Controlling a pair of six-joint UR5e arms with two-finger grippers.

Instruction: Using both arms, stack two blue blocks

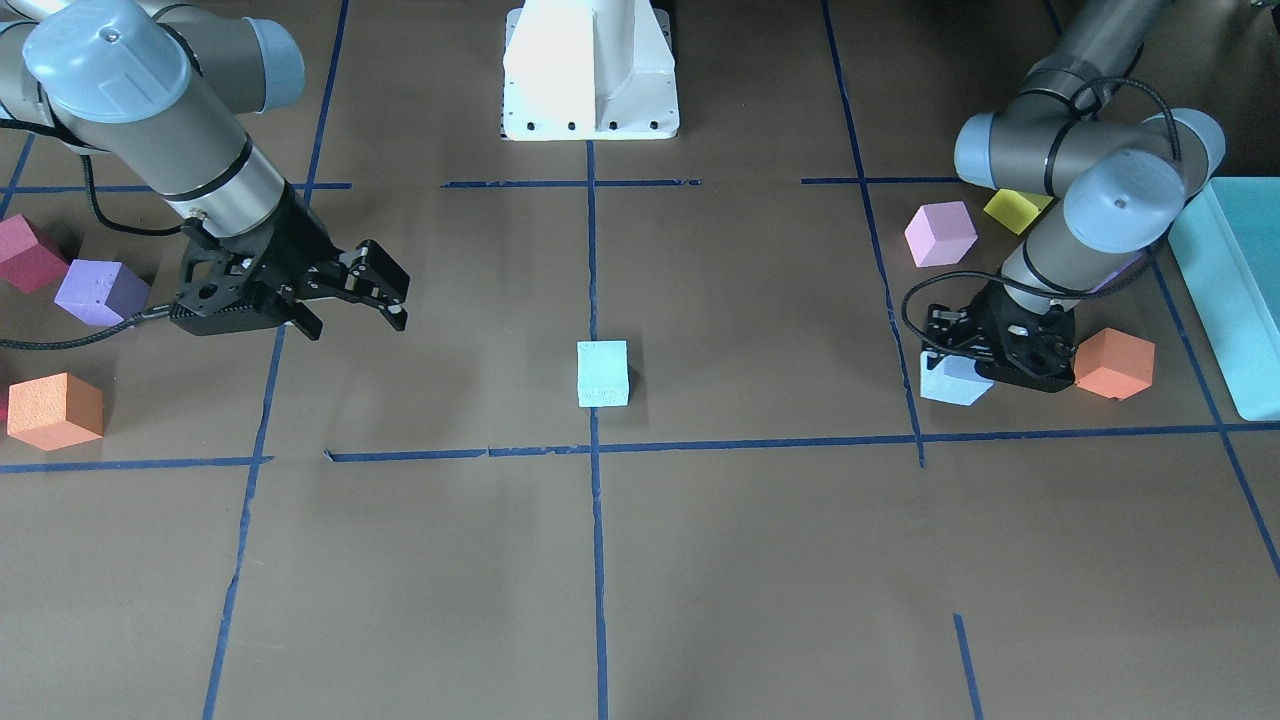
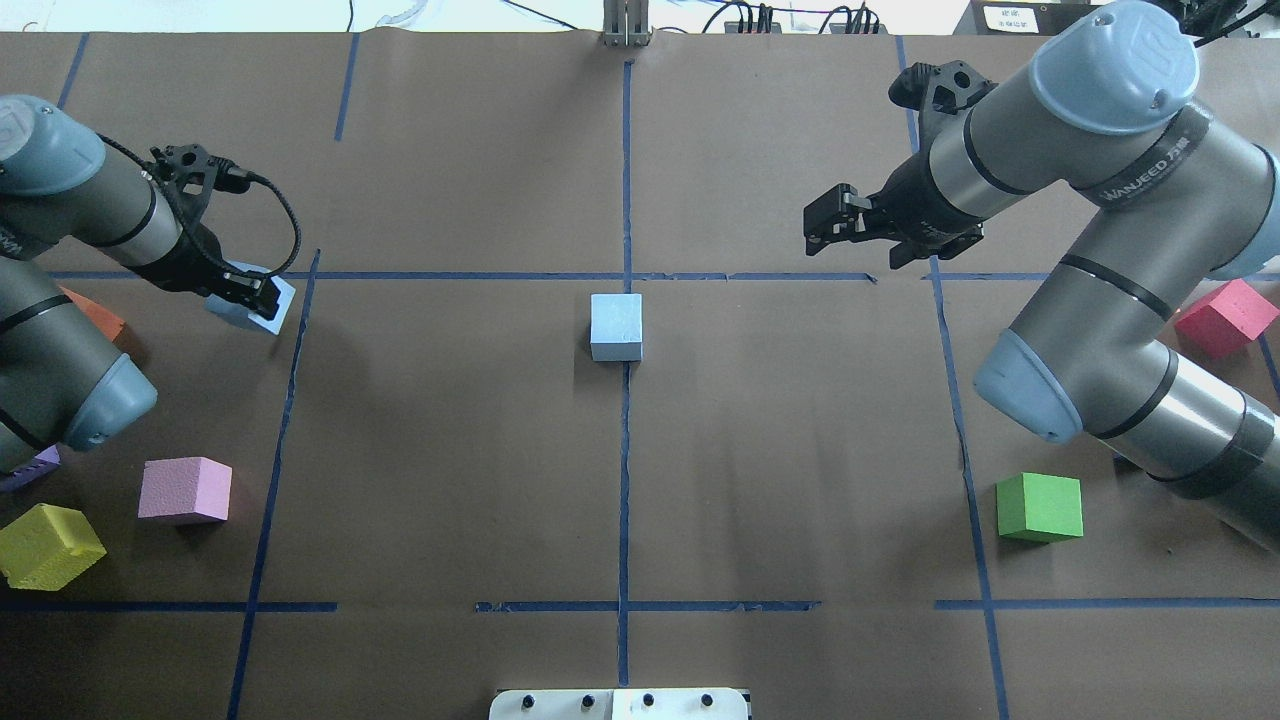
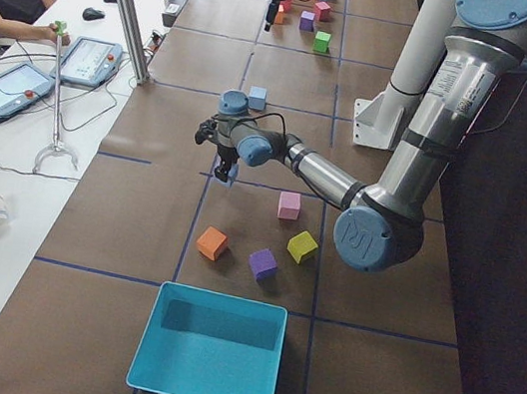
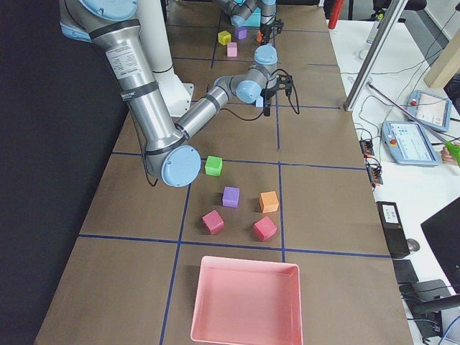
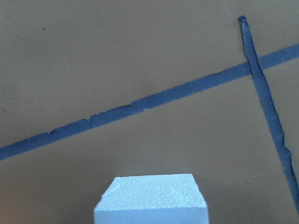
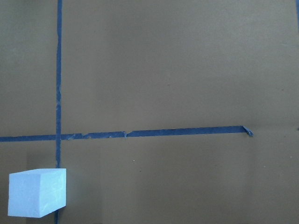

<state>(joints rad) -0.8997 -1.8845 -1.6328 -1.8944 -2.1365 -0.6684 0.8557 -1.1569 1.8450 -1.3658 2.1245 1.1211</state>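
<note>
While one block (image 1: 950,385) is gripped by the left claw (image 1: 975,358), the other block (image 1: 602,373) is seen mid-table, well apart from the open right claw (image 1: 352,318).

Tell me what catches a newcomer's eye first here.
One blue block sits alone mid-table, on the centre tape line. The left pincer grips the other blue block at the left side, while the right pincer hangs open and empty.

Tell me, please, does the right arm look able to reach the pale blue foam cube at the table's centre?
Probably yes: the open right gripper hangs near the pale blue foam cube, with only bare brown paper between.
</note>
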